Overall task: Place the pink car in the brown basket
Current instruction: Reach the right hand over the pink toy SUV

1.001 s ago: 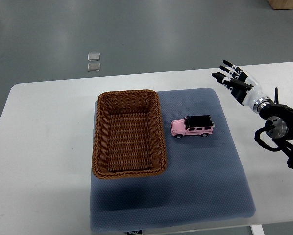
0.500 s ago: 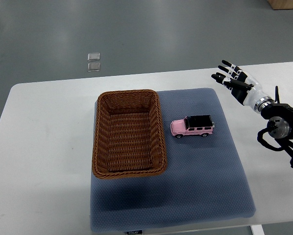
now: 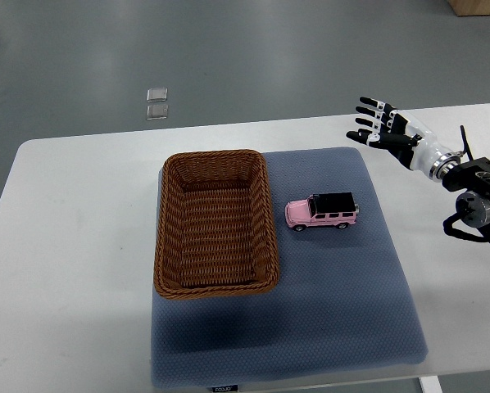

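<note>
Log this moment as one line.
right hand: open, above table's far right | pink car: on mat, untouched | brown basket: empty | left: out of view

The pink car [image 3: 322, 211] is a small boxy toy off-roader with a pink body, black roof and dark wheels. It stands upright on its wheels on the blue mat [image 3: 327, 286], its length running left to right in the top view. It sits just beside the right wall of the brown basket [image 3: 215, 223], not touching it. The basket is a rectangular woven wicker tray, open side up, long axis running away from the robot, resting on the mat's left part.
</note>
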